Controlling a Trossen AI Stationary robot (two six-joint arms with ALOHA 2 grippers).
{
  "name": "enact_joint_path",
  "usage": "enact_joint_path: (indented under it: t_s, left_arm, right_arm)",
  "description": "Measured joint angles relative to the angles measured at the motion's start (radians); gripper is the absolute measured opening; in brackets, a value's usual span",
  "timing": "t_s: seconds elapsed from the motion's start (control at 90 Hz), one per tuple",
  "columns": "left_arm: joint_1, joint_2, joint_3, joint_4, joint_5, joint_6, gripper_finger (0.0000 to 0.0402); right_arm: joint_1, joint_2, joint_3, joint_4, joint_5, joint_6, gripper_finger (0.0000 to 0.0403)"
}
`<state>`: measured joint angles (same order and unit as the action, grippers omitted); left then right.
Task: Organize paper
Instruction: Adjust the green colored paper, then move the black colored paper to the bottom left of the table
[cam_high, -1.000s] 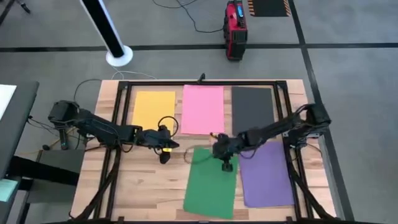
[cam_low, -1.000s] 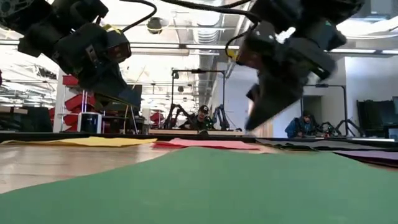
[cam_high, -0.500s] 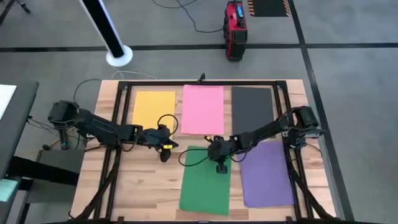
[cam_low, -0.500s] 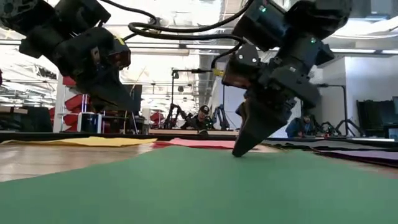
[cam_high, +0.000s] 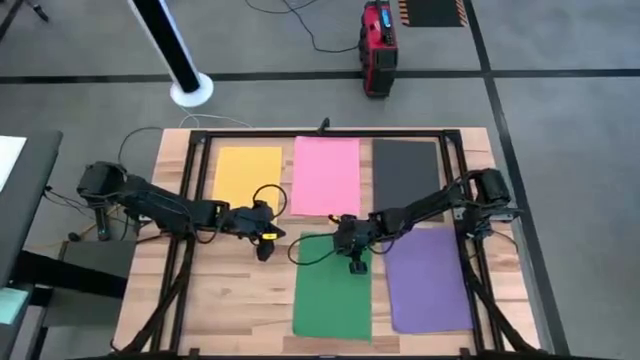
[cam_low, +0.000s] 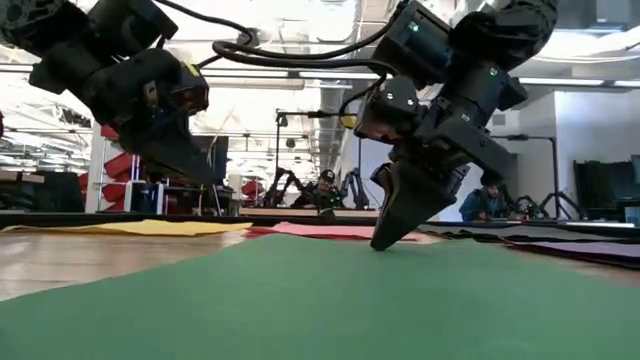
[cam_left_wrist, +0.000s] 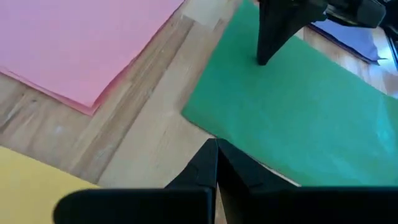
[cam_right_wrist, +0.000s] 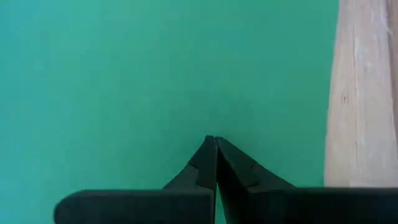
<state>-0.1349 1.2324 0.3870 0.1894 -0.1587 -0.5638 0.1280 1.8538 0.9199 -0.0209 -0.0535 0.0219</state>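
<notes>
Five sheets of paper lie flat on the wooden table (cam_high: 240, 300). Along the far side run the yellow sheet (cam_high: 247, 175), the pink sheet (cam_high: 326, 175) and the dark grey sheet (cam_high: 406, 175). On the near side are the green sheet (cam_high: 332, 300) and, just beside it toward the right arm, the purple sheet (cam_high: 428, 280); a thin strip of wood shows between them.

The right gripper (cam_high: 355, 266) reaches in across the table and points down onto the far part of the green sheet. Its fingers (cam_low: 390, 235) are pressed together with nothing between them, and in the low view their tips touch the paper. The right wrist view shows the closed tips against green, with bare wood along one side.

The left gripper (cam_high: 263, 253) hovers above bare wood between the yellow and green sheets, near the pink sheet's near corner. Its fingers (cam_left_wrist: 214, 165) are likewise clenched and empty, clear of the table.
</notes>
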Motion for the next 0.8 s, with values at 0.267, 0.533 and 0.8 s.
enact_joint_path:
  t_s: [0.267, 0.533, 0.8]
  left_arm:
    - [0.0, 0.0, 0.0, 0.001, -0.003, 0.009, 0.0]
    - [0.0, 0.0, 0.0, 0.002, -0.004, 0.009, 0.0]
    - [0.0, 0.0, 0.0, -0.001, -0.063, 0.019, 0.0]
  right_arm:
    - [-0.002, -0.02, -0.002, 0.007, 0.006, -0.023, 0.0]
    - [-0.011, -0.132, -0.002, -0.079, 0.077, -0.023, 0.0]
    - [-0.034, -0.261, 0.0, -0.323, 0.212, 0.041, 0.0002]
